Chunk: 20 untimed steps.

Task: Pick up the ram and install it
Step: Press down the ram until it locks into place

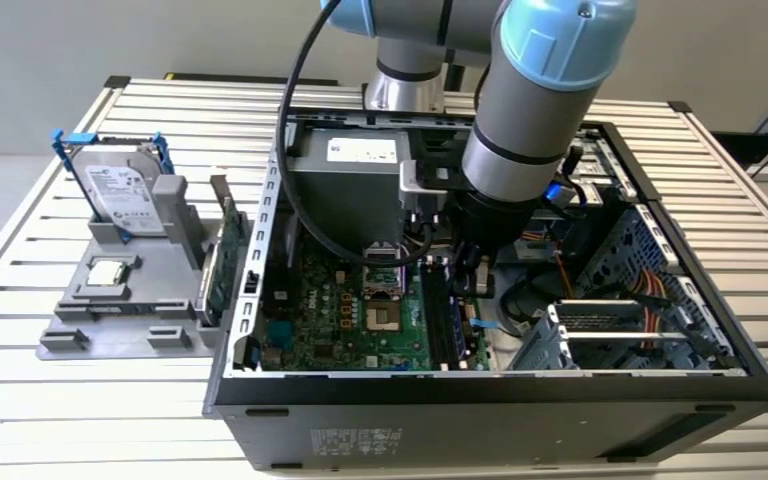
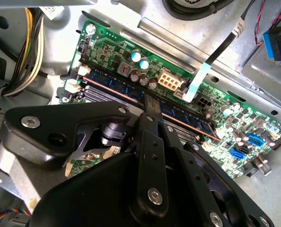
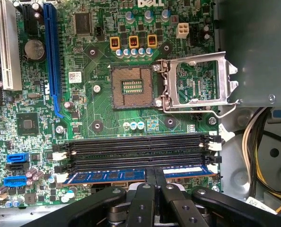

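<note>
Black two-finger gripper [image 3: 154,176] is clamped on the slim blue RAM stick [image 3: 107,176], lower centre, seated in mobo slot inside open PC case [image 1: 243,330].

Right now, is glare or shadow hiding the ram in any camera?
First wrist view: evenly lit, the ram reads clearly along a memory slot, just above the pincer. Second wrist view: bright glare on the case metal; the pincer's dark body covers part of the stick. Exterior view: the arm shades the slot area.
</note>
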Motion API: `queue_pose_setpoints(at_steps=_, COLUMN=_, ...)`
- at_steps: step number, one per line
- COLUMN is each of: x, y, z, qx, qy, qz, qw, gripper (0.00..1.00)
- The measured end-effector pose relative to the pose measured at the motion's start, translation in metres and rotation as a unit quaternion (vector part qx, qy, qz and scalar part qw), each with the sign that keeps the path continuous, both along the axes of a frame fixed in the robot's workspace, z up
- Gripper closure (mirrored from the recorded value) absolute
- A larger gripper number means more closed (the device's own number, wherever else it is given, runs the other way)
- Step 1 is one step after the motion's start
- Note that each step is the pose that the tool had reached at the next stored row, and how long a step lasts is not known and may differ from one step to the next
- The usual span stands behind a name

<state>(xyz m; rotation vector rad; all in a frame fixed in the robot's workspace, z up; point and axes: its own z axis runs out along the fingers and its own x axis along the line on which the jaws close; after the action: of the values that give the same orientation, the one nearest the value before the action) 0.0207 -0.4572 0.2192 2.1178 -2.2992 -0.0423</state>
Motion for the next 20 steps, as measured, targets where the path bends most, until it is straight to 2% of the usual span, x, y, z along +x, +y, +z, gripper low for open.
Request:
queue_pose_setpoints(at_steps=3, x=0.0000, y=0.0000, z=-0.0001, qx=0.0000, qy=0.0000, qz=0.000, qw=1.0000, gripper=1.00)
queue_pose_setpoints(at_steps=7, x=0.0001, y=0.0003, z=0.0033, qx=0.0013, qy=-0.0003, qz=0.000, qw=1.0000, gripper=1.00)
queue_pose_setpoints(at_steps=15, x=0.0000, y=0.0000, z=0.0214, qx=0.0001, qy=0.0001, qz=0.000, qw=1.0000, gripper=1.00)
queue_pose_setpoints(at_steps=20, x=0.0000, y=0.0000, z=0.0291, qx=0.0001, qy=0.0001, qz=0.000, qw=1.0000, gripper=1.00)
